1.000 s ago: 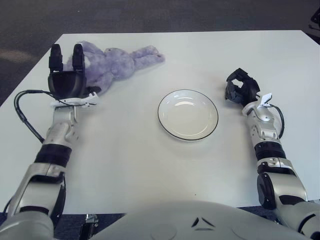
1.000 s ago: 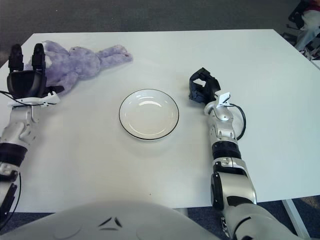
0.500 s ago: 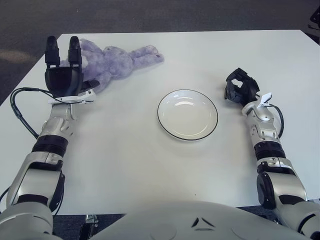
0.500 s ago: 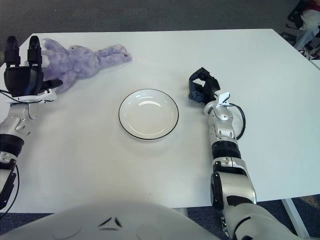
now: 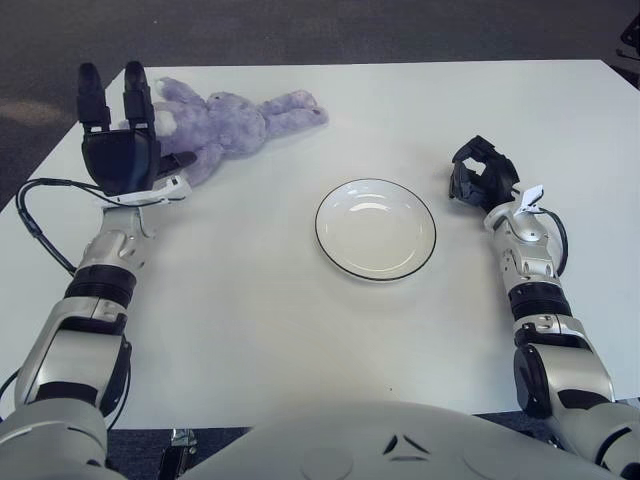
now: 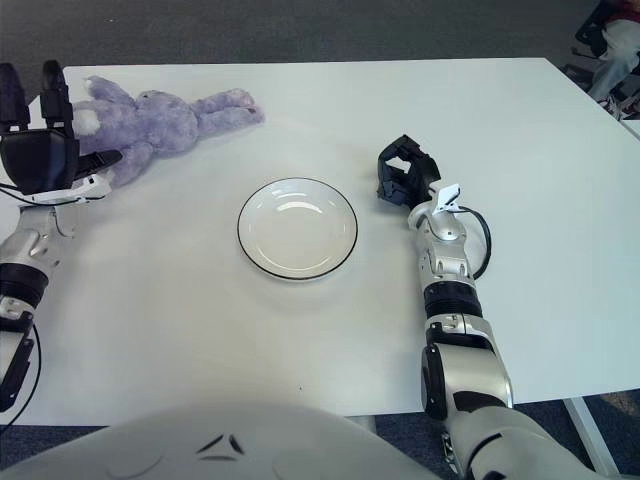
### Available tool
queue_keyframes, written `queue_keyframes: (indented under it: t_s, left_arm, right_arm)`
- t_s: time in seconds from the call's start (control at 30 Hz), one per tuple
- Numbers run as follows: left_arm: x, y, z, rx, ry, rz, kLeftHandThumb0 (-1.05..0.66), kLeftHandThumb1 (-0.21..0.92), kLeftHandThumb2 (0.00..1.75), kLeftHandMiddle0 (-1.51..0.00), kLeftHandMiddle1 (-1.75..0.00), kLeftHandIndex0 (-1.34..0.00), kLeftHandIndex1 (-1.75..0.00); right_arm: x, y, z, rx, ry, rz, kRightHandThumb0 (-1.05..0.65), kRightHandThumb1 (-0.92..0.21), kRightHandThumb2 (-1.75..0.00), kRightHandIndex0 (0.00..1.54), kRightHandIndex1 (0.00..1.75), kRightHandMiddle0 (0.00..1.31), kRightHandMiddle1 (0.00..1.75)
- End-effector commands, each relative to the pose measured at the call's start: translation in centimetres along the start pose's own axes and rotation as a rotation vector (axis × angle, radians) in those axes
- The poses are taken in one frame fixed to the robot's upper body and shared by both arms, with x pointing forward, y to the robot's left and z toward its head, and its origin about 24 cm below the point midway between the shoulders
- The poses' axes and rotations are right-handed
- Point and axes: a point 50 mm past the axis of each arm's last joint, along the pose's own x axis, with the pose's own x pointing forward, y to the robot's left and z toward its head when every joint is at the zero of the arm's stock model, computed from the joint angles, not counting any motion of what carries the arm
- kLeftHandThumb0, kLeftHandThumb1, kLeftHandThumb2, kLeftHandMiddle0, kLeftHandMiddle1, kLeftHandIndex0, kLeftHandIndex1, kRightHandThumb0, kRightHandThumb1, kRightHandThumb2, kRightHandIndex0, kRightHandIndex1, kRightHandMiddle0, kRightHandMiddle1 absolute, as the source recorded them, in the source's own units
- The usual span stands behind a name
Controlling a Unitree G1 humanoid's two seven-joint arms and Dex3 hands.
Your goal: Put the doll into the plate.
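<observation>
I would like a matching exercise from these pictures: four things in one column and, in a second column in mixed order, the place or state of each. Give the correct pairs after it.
Things:
1. doll
2. plate
3. left hand
4. right hand

Places or states:
A. fingers curled, holding nothing, right of the plate
B. in the middle of the table, nothing in it
C. lying at the far left of the table
D. fingers spread, holding nothing, beside the doll's left end

Pairs: 1-C, 2-B, 3-D, 4-A
</observation>
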Motion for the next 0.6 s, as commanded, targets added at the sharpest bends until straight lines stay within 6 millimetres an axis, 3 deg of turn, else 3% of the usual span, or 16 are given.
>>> queue_keyframes:
  t_s: [0.0, 0.4, 0.57]
  left_arm:
    - [1.05, 0.62, 0.10, 0.022, -0.008, 0.040, -0.91, 0.81, 0.04, 0.00, 0.00, 0.00, -0.13]
    - [1.48, 0.94, 0.31, -0.003, 0.003, -0.012, -0.90, 0.79, 0.03, 0.00, 0.00, 0.00, -0.13]
    - [2.00, 1.02, 0.01, -0.026, 0.004, -0.100, -0.97, 0.81, 0.05, 0.00, 0.00, 0.00, -0.03]
  right_arm:
    - [-2.18, 0.74, -5.06, 0.037, 0.241, 0.004, -0.41, -0.55, -1.02, 0.99, 1.75, 0.43, 1.75]
    - [-2.12, 0.72, -5.06, 0.046, 0.243, 0.004, -0.41, -0.56, -1.01, 0.97, 1.75, 0.43, 1.75]
    - [-2.11, 0.71, -5.11, 0.046, 0.245, 0.002, -0.41, -0.56, -1.01, 0.95, 1.75, 0.42, 1.75]
